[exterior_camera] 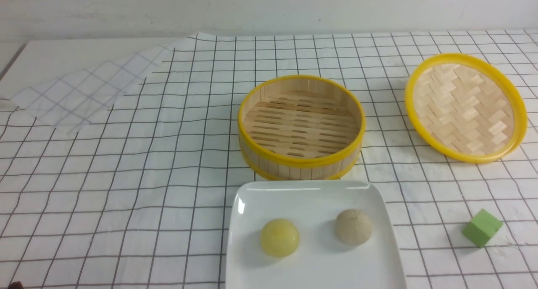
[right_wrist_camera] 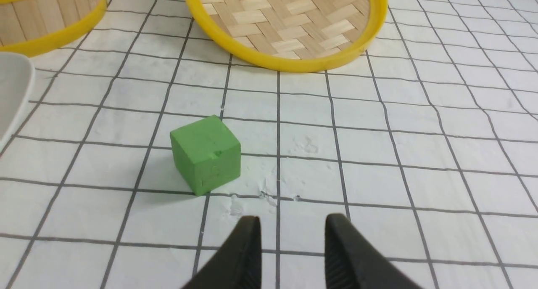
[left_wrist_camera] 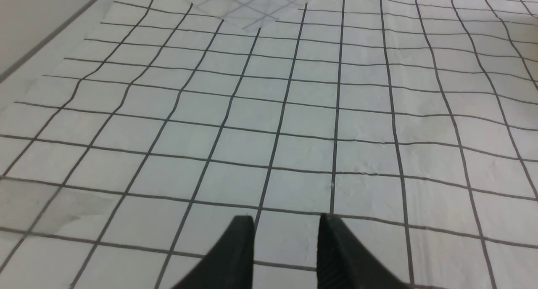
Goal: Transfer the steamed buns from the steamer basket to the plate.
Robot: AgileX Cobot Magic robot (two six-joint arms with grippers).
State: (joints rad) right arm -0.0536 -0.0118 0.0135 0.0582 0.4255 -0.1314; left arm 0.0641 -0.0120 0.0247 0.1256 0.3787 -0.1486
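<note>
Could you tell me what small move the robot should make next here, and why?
Probably none beyond keeping both arms back. Both steamed buns, the yellow bun and the pleated bun, already sit on the plate, and the steamer basket is empty. The left pincer and right pincer are open, holding nothing, so the job looks finished.

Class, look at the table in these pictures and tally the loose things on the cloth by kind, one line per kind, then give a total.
Steamed buns: 2, a yellow bun and a beige bun, both on the plate
Plate: 1
Steamer basket: 1, holding nothing
Woven lid: 1
Green cube: 1
Total: 6
</note>
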